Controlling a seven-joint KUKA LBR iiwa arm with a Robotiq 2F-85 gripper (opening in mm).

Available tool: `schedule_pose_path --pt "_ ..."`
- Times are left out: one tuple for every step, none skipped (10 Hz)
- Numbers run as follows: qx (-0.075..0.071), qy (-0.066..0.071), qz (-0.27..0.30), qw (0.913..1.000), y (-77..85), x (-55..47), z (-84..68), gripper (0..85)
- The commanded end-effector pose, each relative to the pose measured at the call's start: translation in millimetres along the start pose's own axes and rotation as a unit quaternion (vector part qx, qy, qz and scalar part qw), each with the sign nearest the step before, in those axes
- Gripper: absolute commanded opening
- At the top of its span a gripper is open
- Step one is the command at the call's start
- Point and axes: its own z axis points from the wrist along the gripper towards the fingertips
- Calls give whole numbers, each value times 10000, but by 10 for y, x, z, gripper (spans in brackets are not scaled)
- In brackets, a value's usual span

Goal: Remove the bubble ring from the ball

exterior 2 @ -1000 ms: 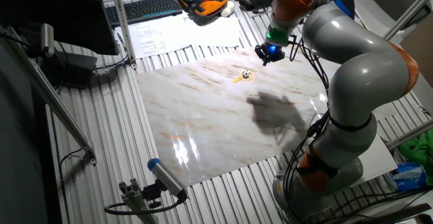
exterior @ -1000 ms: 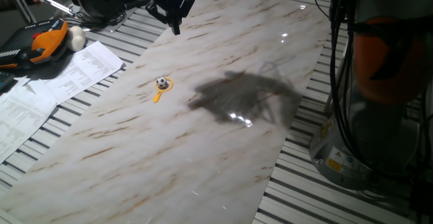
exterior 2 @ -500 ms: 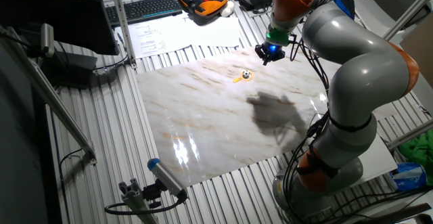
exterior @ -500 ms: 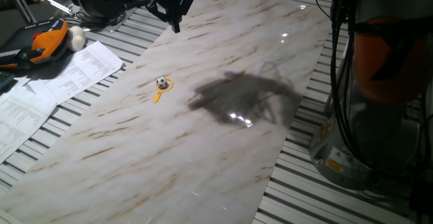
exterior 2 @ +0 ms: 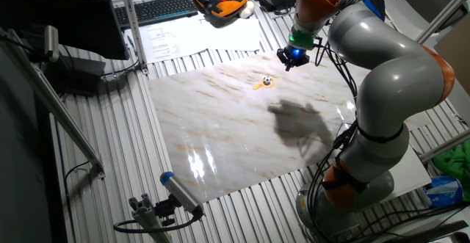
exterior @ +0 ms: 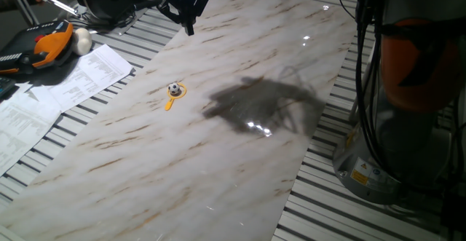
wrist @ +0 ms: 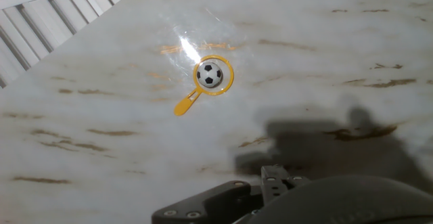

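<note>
The small orange-yellow bubble ring [exterior: 170, 103] lies flat on the marble board [exterior: 218, 168], its loop around the tiny black-and-white ball [exterior: 174, 89]. The handle points toward the near left. Both also show in the other fixed view, ring [exterior 2: 258, 86] and ball [exterior 2: 267, 81]. In the hand view the ball [wrist: 210, 74] sits inside the ring [wrist: 187, 103]. My gripper [exterior: 190, 27] hangs above the board's far end, well apart from them. Its fingers taper to one point, shut and empty. It also shows in the other fixed view [exterior 2: 291, 61].
Paper sheets [exterior: 51, 95] lie left of the board. An orange-and-black tool [exterior: 44, 48] and a larger whitish ball [exterior: 81, 42] rest beyond them. A keyboard [exterior 2: 158, 8] is at the back. The arm's base [exterior: 386, 146] stands right of the board.
</note>
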Motion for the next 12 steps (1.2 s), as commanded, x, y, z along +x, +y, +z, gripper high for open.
schedule_pose_path --pt "-3 10 0 10000 0 2 -1 0" --pt "-3 10 0 10000 0 2 -1 0" --pt "-5 21 0 10000 -1 4 -1 0" --pt "-5 21 7 10000 -2 8 0 0" --pt "-5 21 7 10000 -2 8 0 0" --pt "-5 21 7 10000 -2 8 0 0" --pt "-17 29 7 10000 -2 8 0 0" --pt "-17 29 -1 10000 -1 8 0 0" --pt "-17 29 -8 10000 -1 8 0 0" --pt "-13 36 -8 10000 -1 8 -1 0" --pt "-20 40 -9 10000 -1 9 -1 0" --pt "-20 40 -9 10000 -1 9 -2 0"
